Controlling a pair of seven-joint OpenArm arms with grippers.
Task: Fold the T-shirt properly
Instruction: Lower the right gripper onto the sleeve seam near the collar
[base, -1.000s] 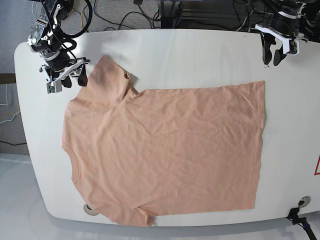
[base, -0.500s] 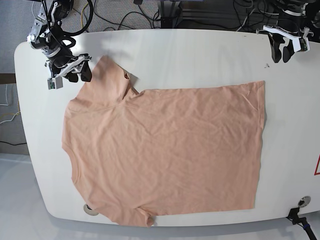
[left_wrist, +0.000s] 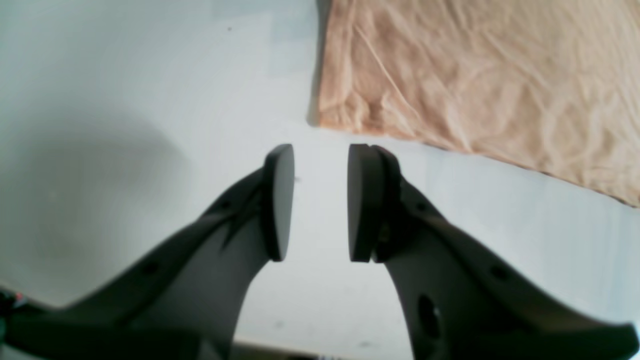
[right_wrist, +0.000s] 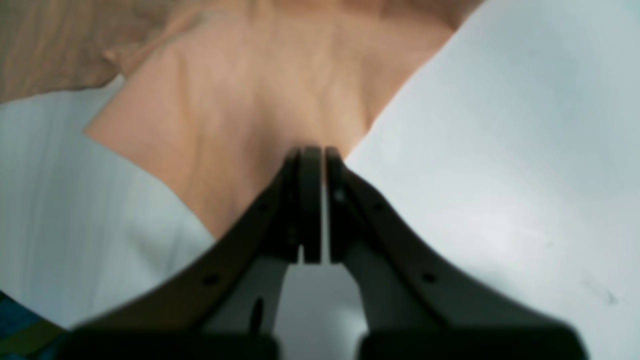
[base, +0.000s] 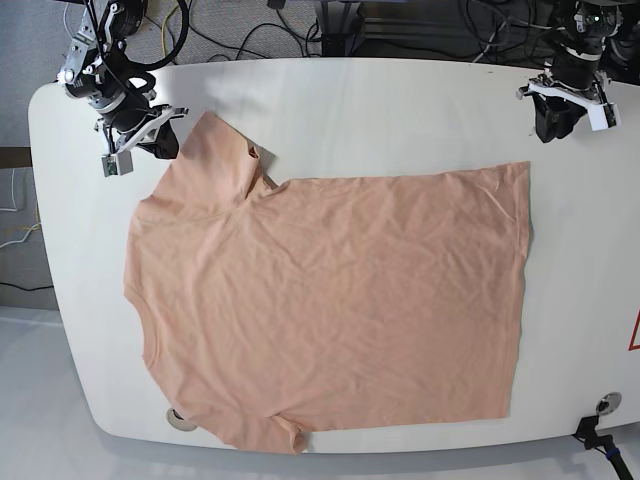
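Observation:
The peach T-shirt (base: 330, 300) lies spread flat and slightly wrinkled over the white table (base: 400, 110), collar end toward the base view's left. Its upper sleeve (right_wrist: 260, 100) reaches up to my right gripper (right_wrist: 315, 155), whose fingers are shut at the sleeve's edge with cloth and table showing in the thin slit between them. In the base view this gripper (base: 168, 143) sits just left of the sleeve. My left gripper (left_wrist: 320, 160) hangs open above bare table, a short way from the shirt's hem corner (left_wrist: 340, 110), at the base view's top right (base: 553, 128).
Cables and equipment (base: 330, 25) run behind the table's far edge. Two round fittings (base: 180, 418) (base: 605, 403) sit at the near edge, where the shirt's lower sleeve almost reaches the rim. A red mark (base: 635, 330) shows at the right border.
The right gripper has moved up to the sleeve's edge and its fingers have come together. The left gripper drifted right, then came down toward the hem corner. The shirt has not moved.

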